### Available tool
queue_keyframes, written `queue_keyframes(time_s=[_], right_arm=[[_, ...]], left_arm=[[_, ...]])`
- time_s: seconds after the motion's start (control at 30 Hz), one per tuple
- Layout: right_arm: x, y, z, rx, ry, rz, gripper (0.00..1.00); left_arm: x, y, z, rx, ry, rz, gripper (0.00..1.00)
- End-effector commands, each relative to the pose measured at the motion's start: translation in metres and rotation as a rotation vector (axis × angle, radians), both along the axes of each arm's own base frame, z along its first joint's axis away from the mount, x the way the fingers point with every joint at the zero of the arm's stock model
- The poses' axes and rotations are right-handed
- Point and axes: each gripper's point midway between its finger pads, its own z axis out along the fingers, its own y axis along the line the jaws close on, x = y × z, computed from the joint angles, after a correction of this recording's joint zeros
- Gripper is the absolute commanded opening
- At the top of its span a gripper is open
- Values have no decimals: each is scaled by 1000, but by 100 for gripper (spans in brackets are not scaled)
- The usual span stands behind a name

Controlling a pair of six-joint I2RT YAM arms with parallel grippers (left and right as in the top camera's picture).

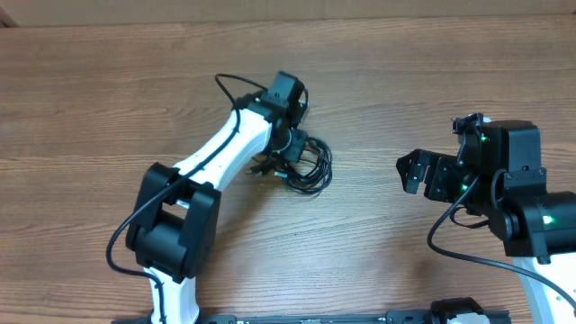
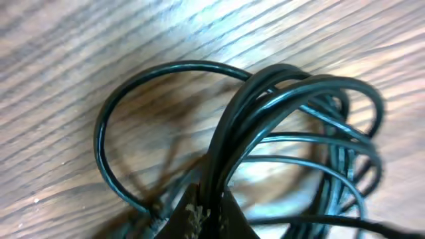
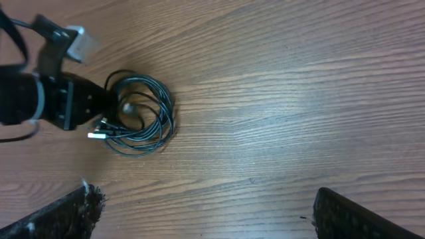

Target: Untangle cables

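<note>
The left claw (image 1: pixel 290 142) bears on the far-left edge of the cables (image 1: pixel 312 168), a loose coil lying on the tabletop (image 1: pixel 405 72) left of centre. Its wrist view is close and blurred, but it appears clamped on several strands at once. Pulling from there could drag the whole bundle or tighten the tangle. The right claw (image 1: pixel 416 173), well apart to the right, gapes wide and holds nothing, so nothing anchors the coil.
</note>
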Motion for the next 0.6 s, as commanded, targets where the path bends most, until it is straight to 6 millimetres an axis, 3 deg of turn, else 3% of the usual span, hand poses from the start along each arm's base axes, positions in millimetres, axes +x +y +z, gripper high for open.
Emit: queue_keyframes(time_s=[0.0, 0.27, 0.43, 0.57], right_arm=[[7, 2, 13, 10, -46, 5, 100], [18, 6, -4, 17, 22, 13, 100], [21, 32, -16, 136, 103, 93, 100], [24, 51, -26, 234, 173, 149, 100]], left_arm=[[4, -21, 53, -154, -29, -20, 4], [-11, -31, 93, -300, 35, -75, 4], [-23, -37, 115, -408, 72, -115, 4], [-38, -43, 120, -462, 130, -145, 4]])
